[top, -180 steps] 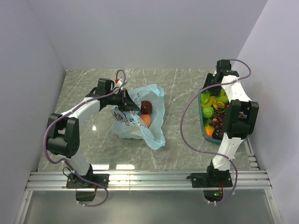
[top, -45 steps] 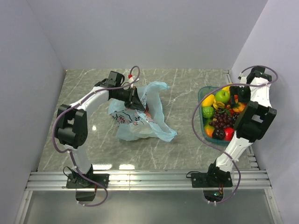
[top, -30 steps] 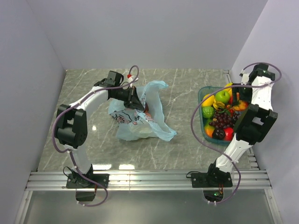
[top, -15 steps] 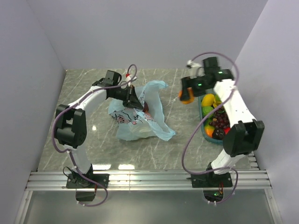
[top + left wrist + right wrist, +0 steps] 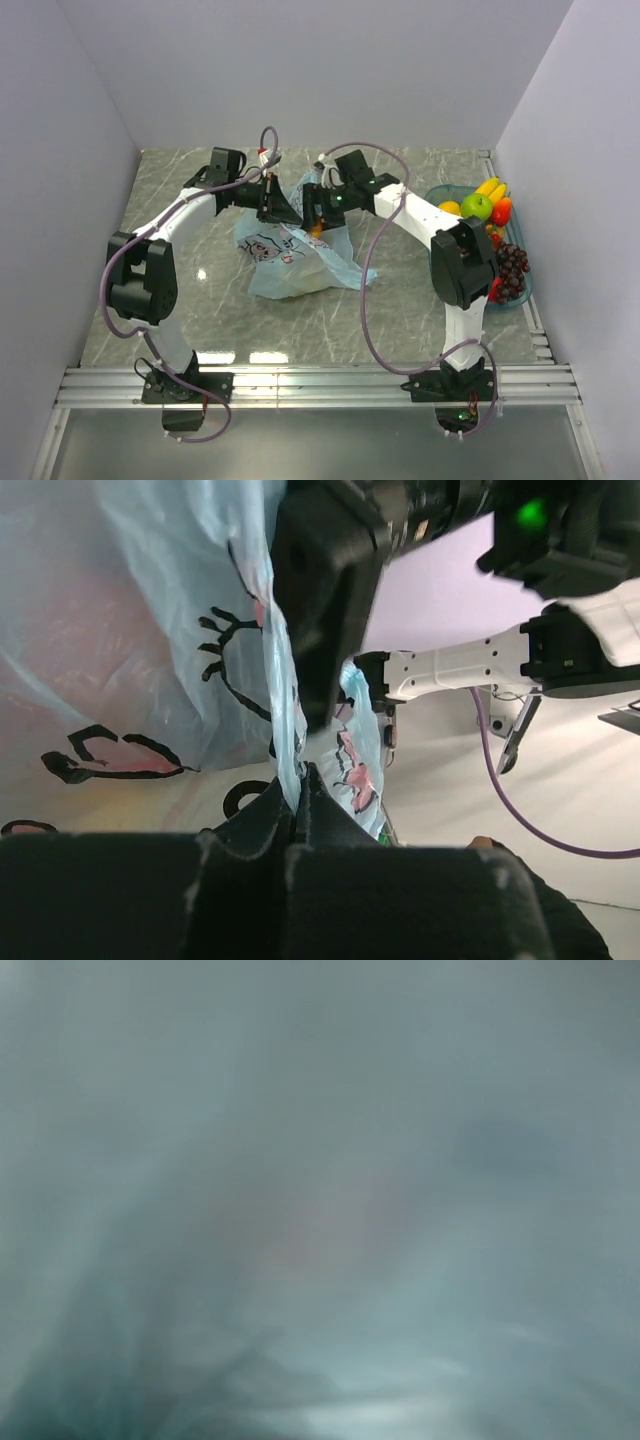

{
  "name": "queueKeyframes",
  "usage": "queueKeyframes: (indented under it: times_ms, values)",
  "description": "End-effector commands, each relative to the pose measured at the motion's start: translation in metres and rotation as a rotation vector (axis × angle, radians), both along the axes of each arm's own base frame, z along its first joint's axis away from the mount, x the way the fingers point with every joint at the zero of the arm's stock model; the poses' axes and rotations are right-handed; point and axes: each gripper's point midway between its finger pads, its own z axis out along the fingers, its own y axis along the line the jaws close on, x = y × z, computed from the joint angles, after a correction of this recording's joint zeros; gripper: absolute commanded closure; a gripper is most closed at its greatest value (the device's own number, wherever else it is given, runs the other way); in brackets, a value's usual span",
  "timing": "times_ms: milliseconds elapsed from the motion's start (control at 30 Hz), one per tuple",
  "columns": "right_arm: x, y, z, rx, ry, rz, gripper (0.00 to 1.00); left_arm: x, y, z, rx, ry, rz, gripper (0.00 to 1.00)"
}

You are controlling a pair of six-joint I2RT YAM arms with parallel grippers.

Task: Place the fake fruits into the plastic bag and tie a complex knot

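On the desk (image 5: 200,300) sits the plastic bag (image 5: 285,275), rim clamped in the left hand (image 5: 280,207). Hold that rim high and taut — the right hand (image 5: 316,213) hovers at the mouth, gripping or not I cannot tell — release low inside.

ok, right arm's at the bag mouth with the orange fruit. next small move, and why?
Probably open the right gripper and let the orange fruit drop. The left gripper is pinched shut on the plastic bag rim, holding the mouth up, and the right gripper sits at that opening. Its wrist view shows only blurred blue film, so it looks to be inside already.
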Motion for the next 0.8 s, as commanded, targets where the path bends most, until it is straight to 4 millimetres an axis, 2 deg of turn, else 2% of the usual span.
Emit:
queueKeyframes:
  times_ms: [0, 67, 100, 200, 300, 467, 633, 767]
  values:
    - [-0.007, 0.053, 0.053, 0.218, -0.024, -0.009, 0.33, -0.007, 0.001, 0.027, -0.070, -0.072, -0.026, 0.99]
    - [-0.012, 0.057, 0.051, 0.188, -0.035, 0.016, 0.02, -0.006, 0.004, 0.026, -0.072, -0.063, -0.017, 0.99]
    - [-0.012, 0.050, 0.043, 0.139, -0.054, 0.013, 0.02, -0.007, 0.006, 0.025, -0.070, -0.054, -0.016, 0.99]
    - [-0.016, 0.028, 0.036, 0.063, -0.109, 0.012, 0.01, -0.006, 0.010, 0.024, -0.063, -0.056, -0.013, 0.98]
    - [-0.024, 0.006, 0.036, -0.018, -0.173, 0.026, 0.01, -0.005, 0.013, 0.022, -0.065, -0.057, -0.010, 0.97]
    - [-0.037, -0.017, 0.048, -0.099, -0.266, 0.109, 0.00, -0.003, 0.014, 0.018, -0.062, -0.047, -0.004, 0.97]
    - [-0.062, -0.047, 0.055, -0.134, -0.277, 0.172, 0.00, -0.003, 0.016, 0.013, -0.037, -0.061, -0.002, 0.98]
    - [-0.067, -0.074, 0.066, -0.135, -0.346, 0.191, 0.02, -0.001, 0.018, 0.004, -0.007, -0.071, -0.002, 0.98]
